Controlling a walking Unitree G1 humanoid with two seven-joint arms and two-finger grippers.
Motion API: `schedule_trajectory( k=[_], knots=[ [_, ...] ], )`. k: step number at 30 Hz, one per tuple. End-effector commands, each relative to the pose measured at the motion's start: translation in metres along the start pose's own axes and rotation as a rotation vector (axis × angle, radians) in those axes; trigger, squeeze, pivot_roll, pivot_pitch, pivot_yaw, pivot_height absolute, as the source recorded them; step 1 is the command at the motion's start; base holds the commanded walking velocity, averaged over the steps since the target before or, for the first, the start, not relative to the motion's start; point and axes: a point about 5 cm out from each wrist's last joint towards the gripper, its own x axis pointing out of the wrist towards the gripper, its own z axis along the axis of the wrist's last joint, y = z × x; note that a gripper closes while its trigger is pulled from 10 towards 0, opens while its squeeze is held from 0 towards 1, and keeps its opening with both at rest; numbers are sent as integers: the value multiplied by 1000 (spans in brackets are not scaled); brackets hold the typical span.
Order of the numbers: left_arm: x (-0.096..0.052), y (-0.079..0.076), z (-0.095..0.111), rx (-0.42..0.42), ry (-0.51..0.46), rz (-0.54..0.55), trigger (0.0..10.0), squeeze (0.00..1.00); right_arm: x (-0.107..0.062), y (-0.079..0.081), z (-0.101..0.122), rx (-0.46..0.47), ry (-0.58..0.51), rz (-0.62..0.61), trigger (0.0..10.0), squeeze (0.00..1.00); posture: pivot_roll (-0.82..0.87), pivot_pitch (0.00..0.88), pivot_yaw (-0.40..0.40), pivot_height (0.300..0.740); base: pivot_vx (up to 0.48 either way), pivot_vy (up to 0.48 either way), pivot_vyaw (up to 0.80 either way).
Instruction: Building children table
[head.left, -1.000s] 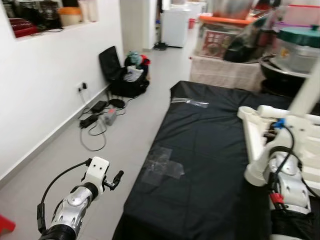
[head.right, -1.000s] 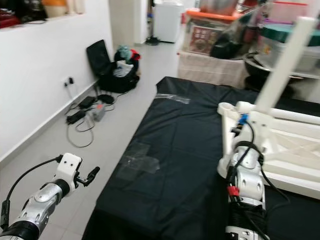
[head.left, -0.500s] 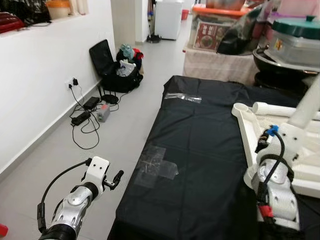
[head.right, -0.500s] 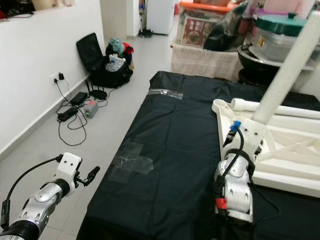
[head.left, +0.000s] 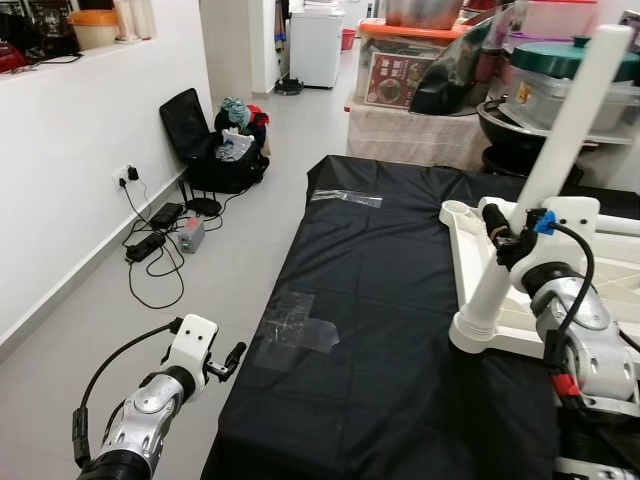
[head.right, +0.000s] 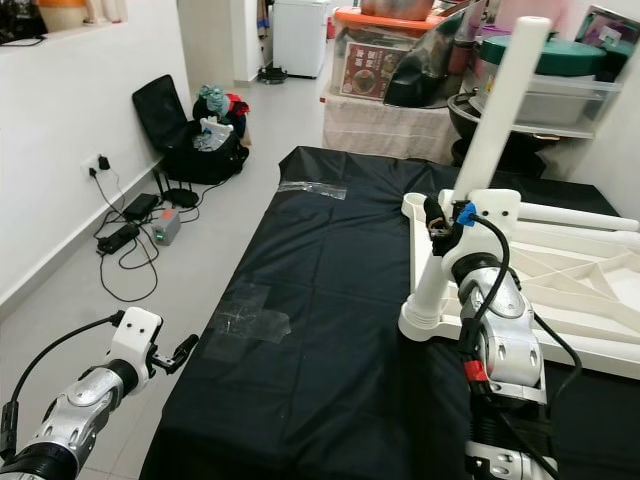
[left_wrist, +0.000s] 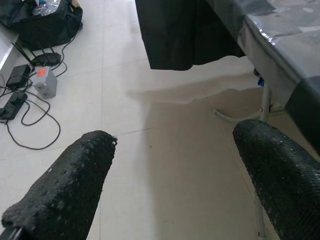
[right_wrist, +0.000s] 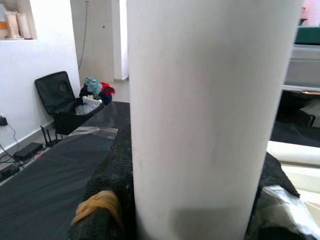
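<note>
My right gripper (head.left: 508, 238) is shut on a white table leg (head.left: 562, 135), a thick round tube that leans up and to the right. Its flared foot (head.right: 428, 322) rests at the near left corner of the white tabletop (head.right: 585, 268), which lies upside down on the black cloth (head.left: 385, 300). In the right wrist view the leg (right_wrist: 200, 100) sits between both black fingers (right_wrist: 107, 185). My left gripper (head.left: 232, 360) hangs open and holds nothing, low at the left over the tiled floor (left_wrist: 165, 125).
An open black bag of clothes (head.left: 225, 150) and cables with power strips (head.left: 165, 235) lie along the white wall on the left. Boxes, a tub and pots (head.left: 560, 90) crowd the far end. Clear tape patches (head.left: 295, 325) stick to the cloth.
The camera has shifted, so the scene sits further left and is sharper. My right arm has risen with the leg, whose foot now shows at the tabletop's corner. The left arm has not moved.
</note>
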Motion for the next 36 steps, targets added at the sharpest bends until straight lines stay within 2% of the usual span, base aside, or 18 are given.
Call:
schedule_trajectory(
  k=[1,5,6,7,9,10,11,13,16,22,23,27,28,29,30,31,32,36],
  knots=[
    [-2,0,-5,6,18,-1,10000,0,-1,18,-20,-2,94,99,0,0,47,0,-63,740,0,0,0],
    [-2,0,-6,8,20,-4,10000,0,-2,6,-31,-49,152,0,0,0,44,0,-60,740,0,0,0],
    [-2,1,-5,10,21,-3,10000,0,-1,-10,-33,-64,177,-143,0,0,38,0,-58,740,0,0,0],
    [-2,1,-5,10,21,-3,10000,0,-1,-10,-33,-64,177,-143,0,0,38,0,-58,740,0,0,0],
    [-2,1,-5,11,20,-2,10000,0,-13,-52,-37,-62,234,-557,0,0,39,0,-58,740,0,0,0],
    [-2,1,-5,11,20,-2,10000,0,-13,-52,-37,-62,234,-557,0,0,39,0,-58,740,0,0,0],
    [-2,1,-5,11,20,-1,10000,0,-19,-63,-38,-58,251,-681,0,0,39,0,-58,740,0,0,0],
    [-2,-1,-6,10,22,-4,10000,0,-36,-58,-42,-26,260,-796,0,0,34,0,-53,740,0,0,0],
    [-2,-2,-6,10,23,-6,10000,0,-42,-51,-42,-21,250,-815,0,0,34,0,-53,740,0,0,0],
    [-1,-2,-6,17,25,-9,10000,0,-39,-19,-45,32,263,-724,0,0,35,0,-51,740,0,0,0],
    [-1,-1,-5,17,24,-7,10000,0,-34,-14,-44,54,250,-685,10000,0,37,0,-54,740,0,0,0],
    [0,0,-4,17,23,-5,10000,0,-28,-11,-35,39,191,-639,10000,0,37,0,-55,740,0,0,0],
    [0,0,-4,16,24,-3,10000,0,-26,-12,-31,35,175,-630,10000,686,39,0,-57,740,0,0,0],
    [0,0,-4,16,24,-3,10000,0,-26,-12,-31,35,175,-630,10000,686,39,0,-57,740,0,0,0],
    [-1,0,-5,16,25,-2,10000,0,-23,-13,-27,37,170,-614,10000,122,38,0,-58,740,0,0,0],
    [-1,0,-5,16,25,-2,10000,0,-23,-13,-27,37,170,-614,10000,122,38,0,-58,740,0,0,0],
    [-1,0,-6,14,27,-2,10000,0,-18,-13,-23,35,155,-578,10000,0,39,0,-60,740,0,0,0],
    [-2,-2,-7,12,28,-3,10000,0,-5,-8,-9,68,55,-366,10000,0,41,0,-63,740,0,0,0]
  ],
)
